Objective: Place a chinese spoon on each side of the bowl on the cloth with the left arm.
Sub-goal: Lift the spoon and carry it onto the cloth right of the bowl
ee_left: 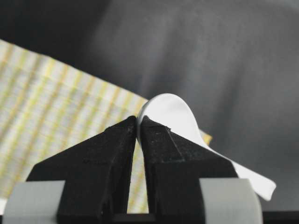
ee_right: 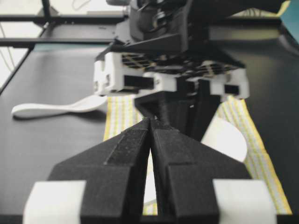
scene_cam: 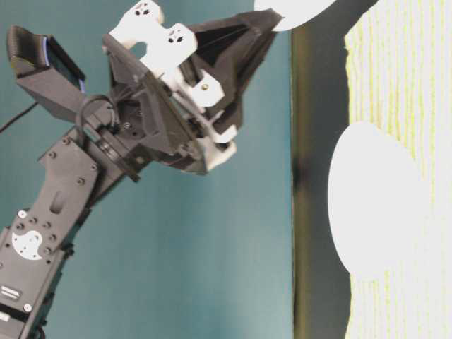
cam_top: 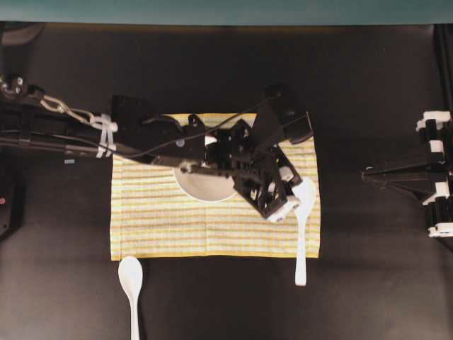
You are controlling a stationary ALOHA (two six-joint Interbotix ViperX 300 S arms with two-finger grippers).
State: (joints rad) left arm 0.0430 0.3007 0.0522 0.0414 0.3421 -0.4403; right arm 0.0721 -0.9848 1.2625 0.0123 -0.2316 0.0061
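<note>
The striped cloth [cam_top: 163,227] lies mid-table with the white bowl [cam_top: 202,191] on it, half hidden under my left arm. The left gripper [cam_top: 294,198] sits at the cloth's right edge, to the right of the bowl, shut on the rim of one chinese spoon [cam_top: 303,212]. That spoon's handle runs past the cloth's front edge. In the left wrist view the jaws [ee_left: 138,119] pinch the spoon [ee_left: 175,116] above the cloth [ee_left: 56,102]. The other chinese spoon [cam_top: 131,276] lies on the black table off the cloth's front left corner. My right gripper [cam_top: 368,173] is shut and holds nothing.
The left arm [cam_top: 141,134] reaches in from the left and crosses over the bowl. The right arm [cam_top: 435,177] rests at the table's right edge, its jaws [ee_right: 152,120] pointing at the cloth. A teal wall [cam_top: 226,10] runs along the back.
</note>
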